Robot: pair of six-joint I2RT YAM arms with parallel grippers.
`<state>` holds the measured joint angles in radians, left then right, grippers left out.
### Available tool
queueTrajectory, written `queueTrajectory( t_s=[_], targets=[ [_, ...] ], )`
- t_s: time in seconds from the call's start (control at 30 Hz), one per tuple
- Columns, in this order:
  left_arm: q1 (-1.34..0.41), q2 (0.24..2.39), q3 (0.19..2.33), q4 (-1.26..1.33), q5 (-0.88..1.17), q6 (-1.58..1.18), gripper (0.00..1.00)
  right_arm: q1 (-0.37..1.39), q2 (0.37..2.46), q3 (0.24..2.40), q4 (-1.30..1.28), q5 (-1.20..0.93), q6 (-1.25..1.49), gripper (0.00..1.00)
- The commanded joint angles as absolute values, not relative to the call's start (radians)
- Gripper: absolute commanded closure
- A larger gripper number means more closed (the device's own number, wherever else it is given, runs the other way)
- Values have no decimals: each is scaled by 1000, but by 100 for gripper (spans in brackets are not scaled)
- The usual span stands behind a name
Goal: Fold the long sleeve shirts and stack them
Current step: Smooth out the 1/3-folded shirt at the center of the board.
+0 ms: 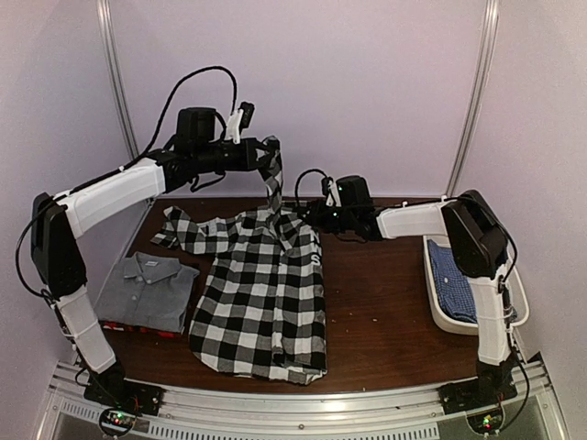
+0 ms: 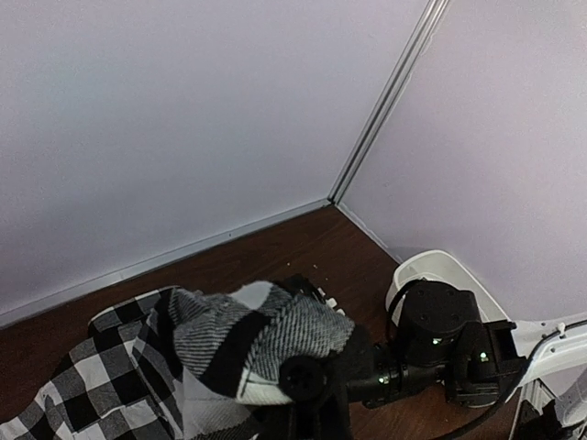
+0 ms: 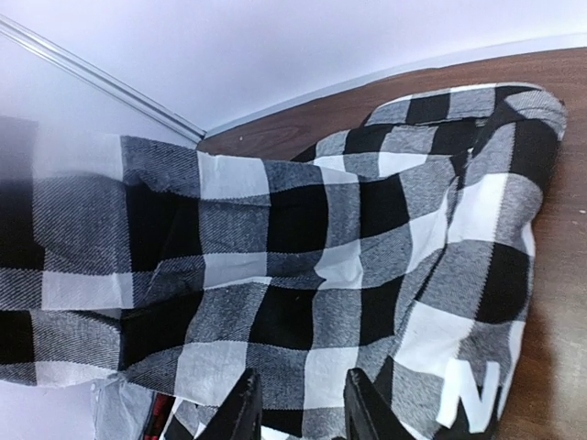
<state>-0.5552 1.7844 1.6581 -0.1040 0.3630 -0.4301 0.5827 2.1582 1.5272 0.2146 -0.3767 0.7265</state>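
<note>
Well, the left gripper [image 1: 266, 156] is clenched on a sleeve of the black-and-white check shirt [image 1: 266, 293], holding it high at the far side while the body lies spread mid-table. The right gripper [image 1: 316, 217] sits at the shirt's far right shoulder (fingers apart around cloth; whether they pinch it I cannot tell). The grey shirt [image 1: 147, 289] lies folded near left

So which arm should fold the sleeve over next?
Left, probably: the left gripper holds the black-and-white shirt by its sleeve, lifted high. The right gripper sits low at the shirt's edge, jaws apart.
</note>
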Motion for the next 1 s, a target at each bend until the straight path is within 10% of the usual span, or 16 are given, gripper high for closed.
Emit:
queueTrajectory(
  t_s=[0.0, 0.97],
  targets=[
    [-543, 1751, 1632, -38, 325, -417, 100, 581, 2273, 1636, 314, -474, 808, 70],
    [-530, 1610, 1326, -136, 483, -419, 100, 471, 2594, 2008, -23, -354, 891, 65]
  ],
)
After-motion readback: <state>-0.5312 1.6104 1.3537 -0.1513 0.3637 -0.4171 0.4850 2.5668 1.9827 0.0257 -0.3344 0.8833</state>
